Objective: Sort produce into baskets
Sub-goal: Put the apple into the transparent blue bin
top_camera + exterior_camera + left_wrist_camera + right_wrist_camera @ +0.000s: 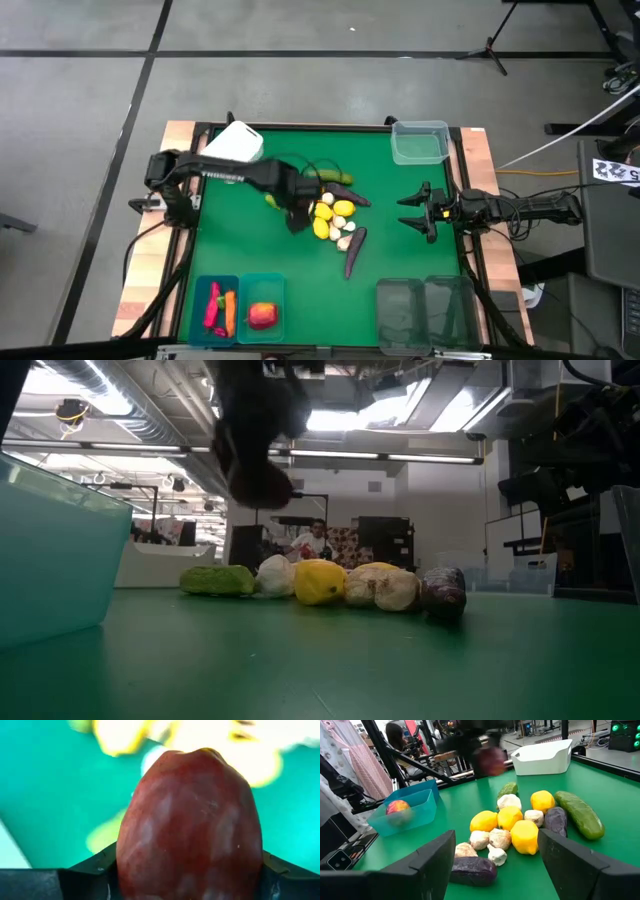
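Apple [190, 825] pinched in left end effector [298, 213], lifted above produce pile [336, 218] mid-worktop [400, 230]; right end effector [414, 211] spread, waiting apart.

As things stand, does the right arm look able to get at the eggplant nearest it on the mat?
Probably yes. The right gripper is open and empty, and bare green mat lies between it and the eggplant. The left gripper, shut on a red apple, hangs over the pile.

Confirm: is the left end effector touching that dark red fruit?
Touching. The left wrist view shows the dark red fruit clamped between the left end effector fingers.
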